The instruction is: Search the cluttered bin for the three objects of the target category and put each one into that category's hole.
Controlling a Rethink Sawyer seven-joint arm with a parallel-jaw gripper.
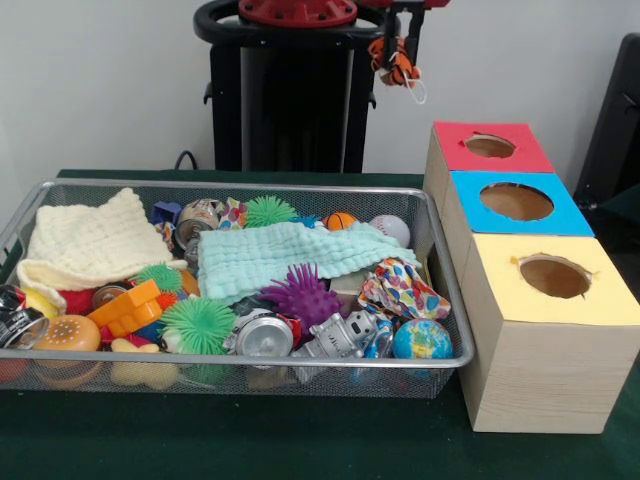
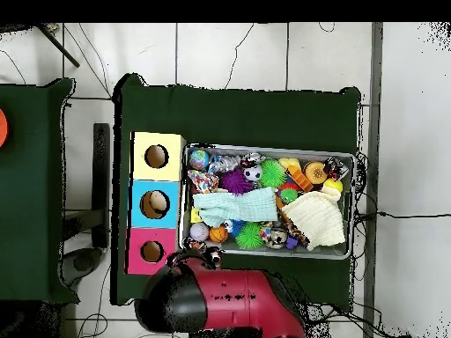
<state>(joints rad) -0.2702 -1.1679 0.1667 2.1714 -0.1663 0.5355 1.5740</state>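
Green cloth table (image 1: 300, 440), wire bin (image 1: 440, 250), white wall (image 1: 100, 80) behind.

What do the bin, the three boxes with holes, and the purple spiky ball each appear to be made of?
Bin: metal wire mesh, silvery, with see-through gridded walls and a shiny rim.
Boxes: probably wood or wood-look board, with pale grain on the sides; the tops look like matte coloured paper in red, blue and yellow.
Purple spiky ball: likely soft rubber or plastic, with many thin flexible-looking spikes.
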